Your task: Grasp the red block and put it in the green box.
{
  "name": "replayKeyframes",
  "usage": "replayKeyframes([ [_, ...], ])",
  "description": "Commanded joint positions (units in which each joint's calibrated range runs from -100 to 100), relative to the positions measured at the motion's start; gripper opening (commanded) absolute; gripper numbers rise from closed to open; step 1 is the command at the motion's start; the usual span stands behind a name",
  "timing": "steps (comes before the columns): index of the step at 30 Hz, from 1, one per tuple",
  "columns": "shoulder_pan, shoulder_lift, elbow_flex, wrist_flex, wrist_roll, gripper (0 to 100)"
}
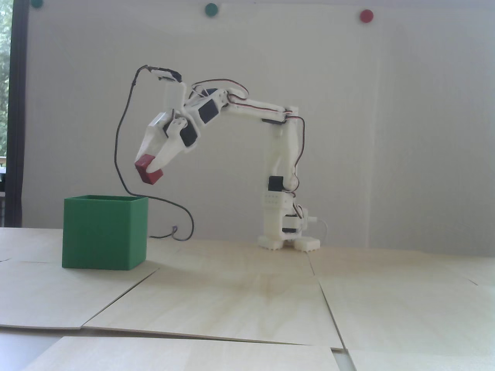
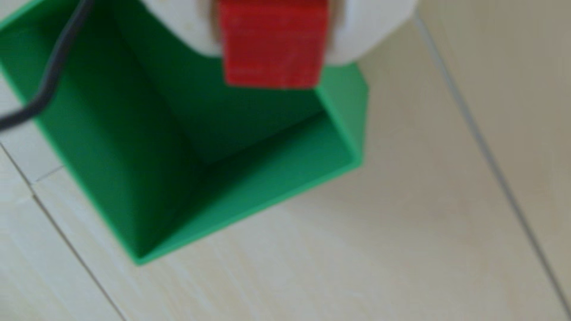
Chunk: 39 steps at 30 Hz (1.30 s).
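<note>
**Inspector A:** Start with the largest item. What carries everything?

**Inspector B:** The bench [image 1: 247, 293], surfaced in pale wooden panels with visible seams. Behind it is a plain white wall with three round dots along the top edge of the fixed view: two green dots [image 1: 211, 9] and one red dot [image 1: 366, 15].

**Inspector A:** The arm?

**Inspector B:** A white arm [image 1: 282, 154] with black servo housings. Its base stands on the bench right of centre in the fixed view; the upper links reach leftward and the wrist tips downward.

**Inspector A:** The container?

**Inspector B:** The green box [image 1: 104, 232] sits upright on the bench at the left of the fixed view, open side up. The wrist view looks down into the green box [image 2: 148, 148]; the visible interior holds nothing.

**Inspector A:** Cabling?

**Inspector B:** A black cable [image 1: 120, 154] loops from the wrist down behind the box to the bench. It also crosses the upper left of the wrist view.

**Inspector A:** State of the jaws?

**Inspector B:** The gripper [image 1: 149, 166] has its jaws clamped on the red block [image 1: 149, 174], white fingers pressing it on either side. The wrist view confirms the grip on the red block [image 2: 272, 46].

**Inspector A:** Position of the block?

**Inspector B:** In the air, above the box's near right top edge, clear of the rim, not touching it.
</note>
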<state>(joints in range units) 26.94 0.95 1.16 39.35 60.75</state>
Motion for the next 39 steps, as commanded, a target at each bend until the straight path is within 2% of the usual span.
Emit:
replayKeyframes([
  [1,3.02,5.56,-17.67,4.33,-0.36,2],
  [3,3.74,9.51,-22.37,6.01,-0.36,2],
  [9,3.82,11.48,-22.99,5.51,-0.36,3],
  [12,3.74,11.48,-22.9,5.51,-0.52,11],
  [14,3.74,11.72,-22.9,5.59,-0.21,24],
  [17,3.74,11.8,-22.9,5.93,-0.31,27],
  [20,3.74,11.32,-22.81,6.01,-0.47,26],
  [21,3.74,11.09,-22.73,6.1,-0.47,22],
  [24,4.3,10.22,-22.9,10.82,-0.63,0],
  [26,4.22,6.82,-22.81,15.71,-2.19,4],
  [31,-0.44,-3.6,-17.14,24.14,-7.86,2],
  [36,-10.73,-20.42,1.94,25.49,-15.57,2],
  [39,-17.65,-29.66,17.29,24.39,-18.17,2],
])
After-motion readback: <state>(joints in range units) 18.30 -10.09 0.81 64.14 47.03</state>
